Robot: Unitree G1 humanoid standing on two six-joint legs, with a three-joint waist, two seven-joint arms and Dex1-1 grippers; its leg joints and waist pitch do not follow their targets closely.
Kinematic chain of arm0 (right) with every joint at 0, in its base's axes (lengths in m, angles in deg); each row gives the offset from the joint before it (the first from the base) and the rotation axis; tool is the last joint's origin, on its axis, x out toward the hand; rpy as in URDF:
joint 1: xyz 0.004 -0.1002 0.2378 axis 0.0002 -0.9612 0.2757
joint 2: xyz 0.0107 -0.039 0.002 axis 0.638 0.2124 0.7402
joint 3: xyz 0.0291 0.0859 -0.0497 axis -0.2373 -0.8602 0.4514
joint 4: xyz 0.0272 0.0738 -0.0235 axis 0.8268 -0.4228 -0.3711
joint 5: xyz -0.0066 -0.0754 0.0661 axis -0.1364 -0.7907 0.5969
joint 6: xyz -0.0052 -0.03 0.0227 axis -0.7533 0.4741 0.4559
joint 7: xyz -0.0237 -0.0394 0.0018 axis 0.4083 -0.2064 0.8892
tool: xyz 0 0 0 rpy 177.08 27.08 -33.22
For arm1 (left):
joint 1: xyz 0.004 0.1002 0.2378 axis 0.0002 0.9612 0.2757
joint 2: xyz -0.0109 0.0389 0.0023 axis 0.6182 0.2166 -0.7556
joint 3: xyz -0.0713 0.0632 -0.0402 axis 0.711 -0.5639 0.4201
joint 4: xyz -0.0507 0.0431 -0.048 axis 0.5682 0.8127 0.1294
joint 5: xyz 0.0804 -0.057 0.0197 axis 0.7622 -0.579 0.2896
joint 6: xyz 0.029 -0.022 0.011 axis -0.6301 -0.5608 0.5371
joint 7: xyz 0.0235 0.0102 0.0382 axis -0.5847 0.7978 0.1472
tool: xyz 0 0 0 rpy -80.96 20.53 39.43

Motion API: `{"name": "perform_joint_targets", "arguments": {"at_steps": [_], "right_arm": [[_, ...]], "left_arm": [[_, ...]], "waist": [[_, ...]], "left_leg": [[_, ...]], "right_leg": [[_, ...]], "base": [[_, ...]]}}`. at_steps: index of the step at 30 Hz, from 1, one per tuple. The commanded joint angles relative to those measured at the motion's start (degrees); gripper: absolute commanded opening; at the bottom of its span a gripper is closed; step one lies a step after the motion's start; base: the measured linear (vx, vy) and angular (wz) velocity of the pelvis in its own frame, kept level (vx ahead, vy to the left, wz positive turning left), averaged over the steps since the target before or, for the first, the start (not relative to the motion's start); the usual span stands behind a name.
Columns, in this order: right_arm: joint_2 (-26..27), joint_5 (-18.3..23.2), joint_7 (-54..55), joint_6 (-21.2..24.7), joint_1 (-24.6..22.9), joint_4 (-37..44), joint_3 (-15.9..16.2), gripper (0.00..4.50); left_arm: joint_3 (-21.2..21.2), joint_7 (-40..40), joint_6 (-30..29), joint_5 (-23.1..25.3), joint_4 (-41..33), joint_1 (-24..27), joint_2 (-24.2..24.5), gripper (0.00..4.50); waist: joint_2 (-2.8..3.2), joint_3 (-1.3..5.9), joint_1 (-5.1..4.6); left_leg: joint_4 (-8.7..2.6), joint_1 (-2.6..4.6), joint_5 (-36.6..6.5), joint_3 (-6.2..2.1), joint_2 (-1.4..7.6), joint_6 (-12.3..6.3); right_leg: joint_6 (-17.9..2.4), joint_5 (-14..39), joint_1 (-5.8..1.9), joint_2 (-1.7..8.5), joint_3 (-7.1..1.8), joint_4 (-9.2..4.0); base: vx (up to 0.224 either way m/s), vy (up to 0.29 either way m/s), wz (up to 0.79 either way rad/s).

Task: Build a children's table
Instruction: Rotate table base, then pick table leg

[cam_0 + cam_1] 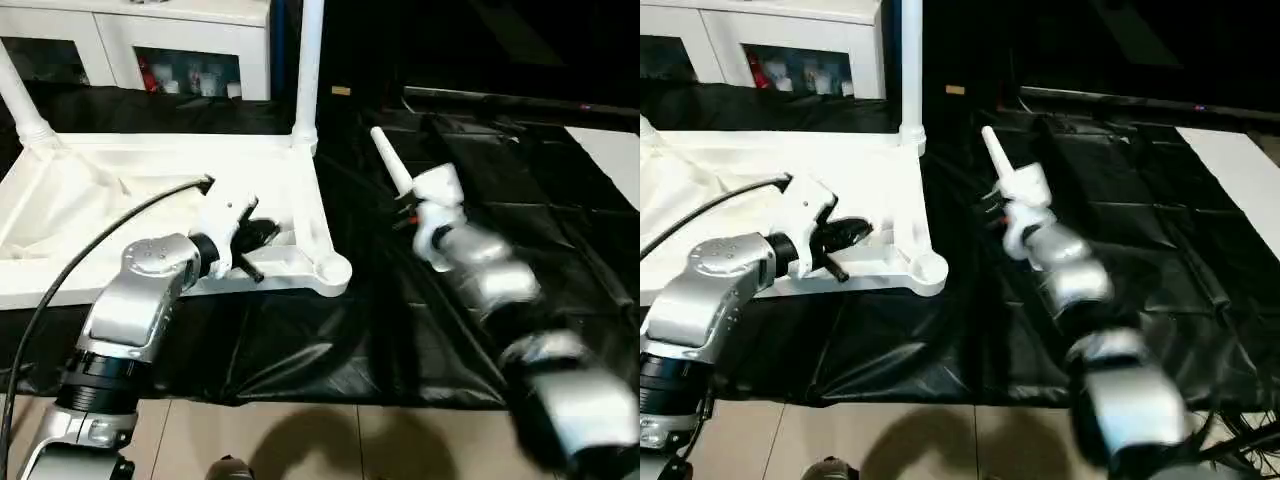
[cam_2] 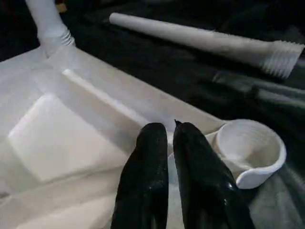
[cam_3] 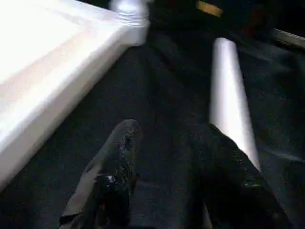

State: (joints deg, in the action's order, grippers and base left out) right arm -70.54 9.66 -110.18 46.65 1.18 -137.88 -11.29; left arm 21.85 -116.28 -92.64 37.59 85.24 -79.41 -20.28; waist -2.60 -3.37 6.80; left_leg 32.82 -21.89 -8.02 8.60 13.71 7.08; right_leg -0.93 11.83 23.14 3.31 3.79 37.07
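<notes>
Reaching over the black sheet (image 1: 420,330), the right gripper (image 3: 167,157) is spreading its two fingers beside a loose leg (image 3: 228,95) that is lying on the sheet; neither finger is touching the leg yet and nothing is pinched between them. If the gripper closes from this offset, I judge the round, tapered tube could roll away across the slippery sheet or slip out at a tilt.

Nearer the robot's left, the left gripper (image 2: 169,176) is hovering over the upturned table top (image 1: 150,190) with its fingers (image 2: 143,181) almost pressed together, holding nothing, right next to the empty corner socket (image 2: 250,150). Resting there, it could be crowding the socket and blocking the leg's threaded end, or nudging the top along the sheet.

That socket is sitting open with nothing in it. Farther back, two legs (image 1: 308,70) are already standing upright in the far corner sockets. Beyond them, a white glass-door cabinet (image 1: 150,50) is holding some small coloured items too indistinct to name.
</notes>
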Motion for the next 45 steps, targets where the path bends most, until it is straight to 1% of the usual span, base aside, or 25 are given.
{"name": "perform_joint_targets", "arguments": {"at_steps": [1, 4, 5, 8, 10, 11, 13, 14, 16, 19, 20, 21, 22, 23, 24, 25, 28, 30, 33, 36, 37, 39, 42, 43, 45], "right_arm": [[-0.84, -0.27, 1.28, 1.48, 1.31, -0.80, -1.00, 2.38], [-3.21, -2.26, 4.33, 5.37, 6.08, -6.61, -0.18, 2.52], [-3.54, -2.38, 4.21, 5.69, 6.81, -7.58, -0.08, 2.71], [-4.24, -2.55, 4.82, 7.07, 9.53, -11.06, -0.41, 2.90], [-4.34, -2.76, 5.07, 7.42, 10.75, -12.72, -0.51, 3.13], [-4.28, -2.67, 5.06, 7.66, 11.35, -13.52, -0.74, 3.20], [-4.17, -2.54, 4.94, 7.89, 11.97, -14.27, -1.11, 3.40], [-4.07, -2.40, 4.71, 7.91, 12.46, -14.83, -1.40, 3.40], [-3.89, -2.05, 4.93, 8.06, 12.99, -15.75, -1.99, 3.65], [-3.77, -2.08, 5.12, 8.26, 13.51, -16.80, -2.52, 3.72], [-3.70, -2.10, 5.43, 8.38, 13.60, -17.24, -2.71, 3.90], [-3.54, -2.13, 5.49, 8.80, 13.66, -17.69, -2.80, 4.02], [-3.49, -2.19, 5.63, 8.95, 13.69, -17.92, -2.80, 4.08], [-3.48, -2.55, 6.21, 9.01, 13.67, -18.14, -2.55, 4.08], [-3.44, -2.66, 6.52, 8.94, 13.59, -18.30, -2.52, 4.08], [-3.34, -2.47, 6.62, 9.07, 13.44, -18.56, -3.01, 4.08], [-3.30, -2.36, 6.94, 9.44, 13.23, -18.80, -3.76, 4.08], [-3.32, -2.54, 7.26, 9.93, 12.93, -19.10, -4.18, 4.08], [-3.17, -3.04, 6.38, 10.36, 12.65, -19.33, -3.88, 4.08], [-3.12, -3.33, 5.79, 11.02, 12.60, -19.48, -3.52, 4.08], [-3.09, -3.58, 5.52, 11.37, 12.55, -19.55, -3.36, 4.08], [-3.14, -4.07, 5.23, 12.60, 12.41, -19.72, -3.18, 4.08], [-3.38, -4.50, 4.54, 15.38, 12.35, -20.00, -3.21, 4.08], [-3.53, -4.22, 3.81, 16.89, 12.57, -20.12, -3.52, 4.08], [-3.59, -4.02, 3.44, 17.79, 12.71, -20.18, -3.74, 4.08]], "left_arm": [[-0.57, 0.31, -0.33, 0.26, -0.99, -1.00, -0.38, 0.83], [-1.16, 0.49, -1.34, 0.04, -3.47, -0.81, -0.58, 0.88], [-1.43, 0.44, -1.78, -0.23, -4.41, -0.52, -0.45, 1.16], [-2.16, 0.57, -4.39, -0.93, -8.19, 0.93, 0.25, 1.28], [-2.19, 0.55, -6.25, -1.33, -10.70, 1.93, 0.71, 1.57], [-1.94, 0.42, -7.41, -1.68, -12.63, 2.53, 1.13, 1.66], [-1.61, 0.01, -8.56, -2.11, -15.05, 3.25, 1.75, 1.76], [-1.45, -0.55, -9.31, -2.52, -17.01, 3.79, 2.38, 1.76], [-1.49, -1.57, -10.84, -3.17, -19.14, 4.14, 3.52, 2.10], [-1.60, -2.77, -13.15, -4.18, -22.30, 4.70, 5.49, 2.11], [-1.70, -3.23, -14.62, -4.59, -23.74, 5.11, 6.54, 2.13], [-1.92, -4.12, -16.14, -5.03, -25.71, 5.77, 8.07, 2.34], [-2.05, -4.32, -16.70, -5.17, -26.43, 6.02, 8.58, 2.46], [-2.25, -4.52, -17.12, -5.11, -27.50, 6.34, 9.27, 2.51], [-2.36, -4.58, -17.47, -5.02, -28.33, 6.57, 9.74, 2.48], [-2.13, -4.60, -18.95, -5.52, -30.22, 6.89, 10.57, 2.51], [-1.60, -4.70, -20.80, -6.63, -32.09, 6.94, 11.46, 2.63], [-1.24, -5.01, -22.69, -7.62, -33.48, 6.78, 12.45, 2.63], [-0.63, -5.72, -24.44, -8.80, -35.25, 7.26, 14.03, 2.63], [-0.02, -6.10, -25.63, -9.50, -36.41, 7.67, 14.85, 2.63], [0.25, -6.10, -26.42, -9.94, -37.03, 7.85, 15.22, 2.63], [0.82, -6.29, -27.42, -10.70, -37.89, 8.08, 16.05, 2.63], [1.87, -7.13, -29.20, -12.53, -39.25, 8.18, 18.26, 2.63], [2.38, -7.85, -29.94, -13.57, -39.86, 8.23, 19.35, 2.63], [2.72, -8.09, -30.36, -14.00, -40.14, 8.26, 19.67, 2.63]], "waist": [[0.52, 3.97, 0.00], [0.28, 4.14, -0.19], [0.40, 4.26, -0.24], [0.47, 4.32, -0.15], [0.56, 4.36, -0.14], [1.03, 4.27, 0.10], [0.85, 4.21, 0.04], [1.18, 4.23, 0.27], [1.19, 4.21, 0.26], [1.62, 4.00, 0.38], [1.54, 4.00, 0.47], [2.14, 3.30, 0.52], [1.98, 3.34, 0.52], [2.28, 2.63, 0.63], [2.23, 2.48, 0.69], [2.60, 1.65, 0.84], [2.55, 1.52, 1.13], [2.62, 0.93, 1.16], [2.91, 0.92, 1.03], [2.77, 0.72, 0.86], [2.76, 0.80, 0.87], [2.82, 0.56, 0.77], [2.74, -0.18, 0.63], [2.93, -0.55, 0.61], [2.89, -0.71, 0.56]], "left_leg": [[-2.93, 0.94, -13.68, 1.31, -1.03, 1.91], [-2.80, 0.80, -12.37, 1.33, -1.03, 1.91], [-2.77, 0.81, -11.97, 1.28, -1.07, 1.95], [-2.60, 0.55, -11.00, 1.26, -0.95, 1.83], [-2.56, 0.52, -11.08, 1.26, -0.96, 1.77], [-2.55, 0.50, -11.46, 1.20, -1.03, 1.80], [-2.55, 0.49, -11.99, 1.25, -1.01, 1.83], [-2.51, 0.56, -12.20, 1.24, -1.04, 1.88], [-2.52, 0.67, -13.23, 1.23, -0.94, 2.13], [-2.63, 0.75, -14.96, 1.13, -0.96, 2.48], [-2.61, 0.75, -15.29, 1.11, -0.97, 2.63], [-2.75, 0.67, -16.64, 1.06, -1.02, 2.70], [-2.77, 0.70, -16.98, 1.01, -1.02, 2.73], [-2.89, 0.60, -17.81, 0.98, -1.14, 2.69], [-2.86, 0.65, -18.28, 1.01, -1.18, 2.42], [-3.01, 0.53, -19.01, 0.98, -1.20, 2.29], [-2.94, 0.57, -18.50, 1.00, -1.28, 1.85], [-2.97, 0.04, -16.02, 0.99, -1.40, 1.47], [-2.69, -0.35, -11.18, 1.00, -1.44, 0.96], [-2.47, -0.71, -8.26, 1.04, -1.55, 0.50], [-2.23, -1.01, -5.08, 1.09, -1.69, -0.11], [-2.15, -1.14, -3.71, 1.11, -1.67, -0.63], [-2.50, -0.92, -7.98, 1.21, -1.57, -0.13], [-2.82, -0.63, -11.20, 1.16, -1.37, 0.72], [-2.95, -0.60, -12.47, 1.16, -1.32, 1.31]], "right_leg": [[-8.89, 8.85, -3.00, 3.20, -2.30, -4.78], [-9.01, 7.18, -3.01, 3.19, -2.26, -4.54], [-9.53, 6.18, -3.09, 3.06, -2.16, -4.36], [-10.27, 3.19, -3.15, 3.16, -2.15, -3.88], [-10.61, 2.48, -3.20, 3.16, -2.10, -3.78], [-10.61, 2.72, -3.17, 3.18, -2.06, -3.81], [-10.82, 2.75, -3.15, 3.13, -2.06, -3.88], [-10.91, 2.81, -3.08, 3.17, -2.06, -3.87], [-11.13, 3.34, -2.96, 3.17, -2.04, -3.84], [-11.25, 5.09, -2.75, 3.08, -1.98, -4.01], [-11.26, 5.32, -2.81, 3.08, -1.98, -3.96], [-11.15, 6.17, -2.39, 3.00, -2.02, -4.15], [-11.15, 6.65, -2.46, 3.00, -2.01, -4.08], [-10.91, 8.18, -2.10, 2.95, -2.01, -4.24], [-10.76, 9.44, -2.10, 3.01, -2.09, -4.42], [-10.41, 11.10, -1.68, 3.02, -2.15, -4.63], [-10.04, 12.38, -1.81, 3.07, -2.23, -4.68], [-10.14, 10.64, -1.80, 2.98, -2.24, -4.51], [-11.02, 3.93, -1.80, 2.65, -2.17, -3.82], [-12.05, -0.53, -2.01, 2.47, -2.12, -3.37], [-12.61, -4.66, -2.16, 2.35, -2.11, -3.06], [-13.06, -7.19, -1.90, 2.14, -2.00, -2.87], [-12.58, -2.17, -1.63, 2.31, -2.09, -3.46], [-11.83, 2.49, -1.39, 2.54, -2.17, -3.88], [-11.45, 4.20, -1.37, 2.60, -2.24, -4.02]], "base": [[0.000, 0.000, 0.00], [0.000, 0.000, 0.00], [0.000, 0.000, 0.00], [0.000, 0.000, 0.00], [0.000, 0.000, 0.00], [0.000, 0.000, 0.00], [0.000, 0.000, 0.00], [0.000, 0.000, 0.00], [0.000, 0.000, 0.00], [0.000, 0.000, 0.00], [0.000, 0.000, 0.00], [0.000, 0.000, 0.00], [0.000, 0.000, 0.00], [0.000, 0.000, 0.00], [0.000, 0.000, 0.00], [0.000, 0.000, 0.00], [0.000, 0.000, 0.00], [0.000, 0.000, 0.00], [0.000, 0.000, 0.00], [0.000, 0.000, 0.00], [0.000, 0.000, 0.00], [0.000, 0.000, 0.00], [0.000, 0.000, 0.00], [0.000, 0.000, 0.00], [0.000, 0.000, 0.00]]}}
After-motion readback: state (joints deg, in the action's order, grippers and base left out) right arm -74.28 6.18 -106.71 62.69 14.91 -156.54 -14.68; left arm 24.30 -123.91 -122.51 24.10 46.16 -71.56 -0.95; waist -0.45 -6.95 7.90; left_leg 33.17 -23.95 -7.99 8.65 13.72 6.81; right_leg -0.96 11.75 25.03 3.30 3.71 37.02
